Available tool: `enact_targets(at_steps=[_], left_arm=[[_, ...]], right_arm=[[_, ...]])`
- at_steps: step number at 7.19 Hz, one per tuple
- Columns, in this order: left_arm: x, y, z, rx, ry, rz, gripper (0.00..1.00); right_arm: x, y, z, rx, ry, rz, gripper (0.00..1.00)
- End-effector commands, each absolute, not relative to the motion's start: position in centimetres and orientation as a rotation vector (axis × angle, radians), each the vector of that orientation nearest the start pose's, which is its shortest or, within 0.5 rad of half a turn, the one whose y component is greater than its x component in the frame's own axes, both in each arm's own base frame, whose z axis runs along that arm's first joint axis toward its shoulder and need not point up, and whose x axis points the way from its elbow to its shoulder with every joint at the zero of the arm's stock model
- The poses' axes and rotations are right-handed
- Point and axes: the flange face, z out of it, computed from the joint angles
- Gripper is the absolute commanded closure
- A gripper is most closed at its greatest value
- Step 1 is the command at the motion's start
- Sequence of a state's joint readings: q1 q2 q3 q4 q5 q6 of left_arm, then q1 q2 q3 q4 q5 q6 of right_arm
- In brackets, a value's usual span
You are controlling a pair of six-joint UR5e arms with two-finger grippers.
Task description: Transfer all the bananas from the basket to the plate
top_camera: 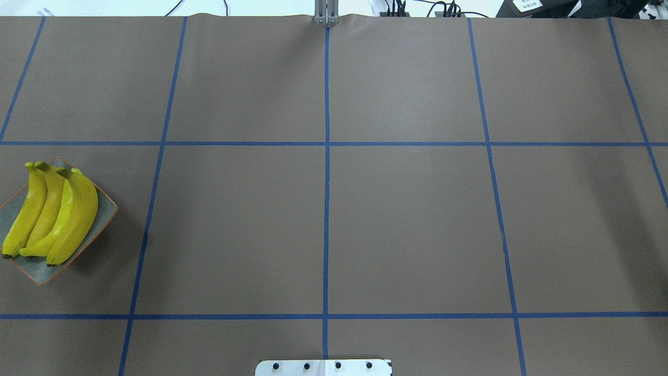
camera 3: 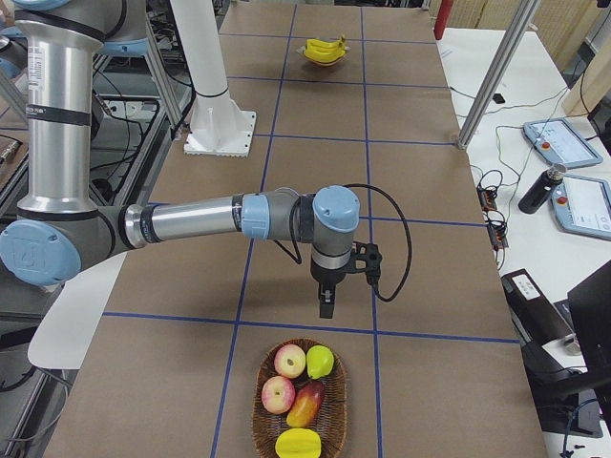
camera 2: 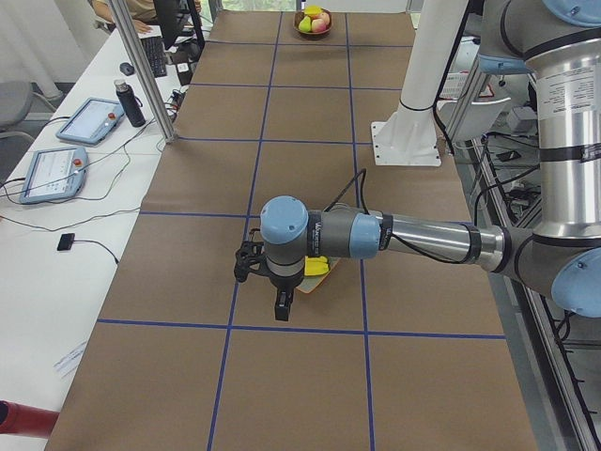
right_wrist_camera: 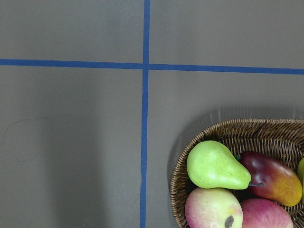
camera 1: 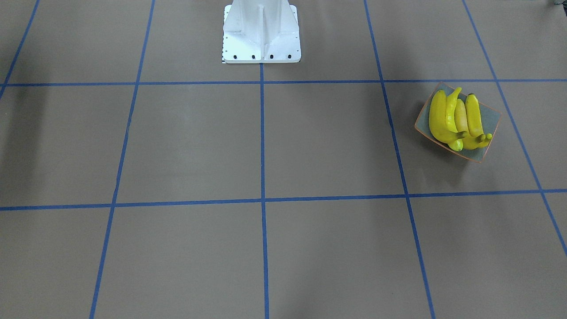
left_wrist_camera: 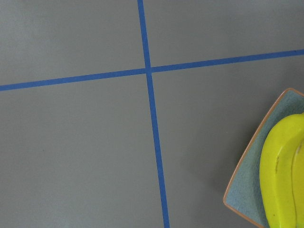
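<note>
The left end effector (camera 2: 282,307) hangs high over the worktop (camera 1: 199,146), fingers pointing down. It shows only in the side view, so it cannot be told whether the fingers are apart or together. The right end effector (camera 3: 326,305) hangs the same way at the other end of the worktop, and its state cannot be told either. Nothing can be seen held by either one.

All four bananas (camera 1: 443,119) lie side by side on the plate (camera 1: 489,117), stems toward one edge. The basket (right_wrist_camera: 223,127) shows a pear (right_wrist_camera: 216,166), apples, a reddish fruit and a ridged yellow fruit, but no banana. The transfer therefore looks finished, and the step in hand is probably only to keep clear. Doing that well means lifting straight up before any sideways travel. The left wrist is close to the plate, and a low sweep could clip the raised rim or nudge the stacked bananas, which look smooth and likely to roll.

The plate sits just beside the left end effector, partly hidden behind that wrist in the side view. In the wrist camera only its corner shows at the lower right edge, so the end effector is beside the plate and not over it. The basket lies near the right end effector, just past its fingertips, and well apart from the plate.
</note>
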State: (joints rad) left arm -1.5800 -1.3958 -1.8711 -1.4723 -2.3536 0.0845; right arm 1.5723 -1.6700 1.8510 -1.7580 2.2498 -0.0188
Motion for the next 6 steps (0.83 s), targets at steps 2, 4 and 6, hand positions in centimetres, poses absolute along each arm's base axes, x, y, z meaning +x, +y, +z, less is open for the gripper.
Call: enact_targets(at_steps=[2,4,6], left_arm=[[-6.6,-37.0,60.7,0.03,0.782,0.072,0.0],[-6.6,-36.7,60.9,0.023,0.782,0.071,0.0],[-6.5,-37.0,60.9,0.024,0.782,0.073,0.0]], right_arm=[[7.1,-44.4,58.7,0.012,-0.681,-0.017,0.0],[7.2,-44.3,59.1,0.005,-0.678,-0.014,0.0],[7.2,-44.3,59.0,0.006,-0.678,-0.015,0.0]])
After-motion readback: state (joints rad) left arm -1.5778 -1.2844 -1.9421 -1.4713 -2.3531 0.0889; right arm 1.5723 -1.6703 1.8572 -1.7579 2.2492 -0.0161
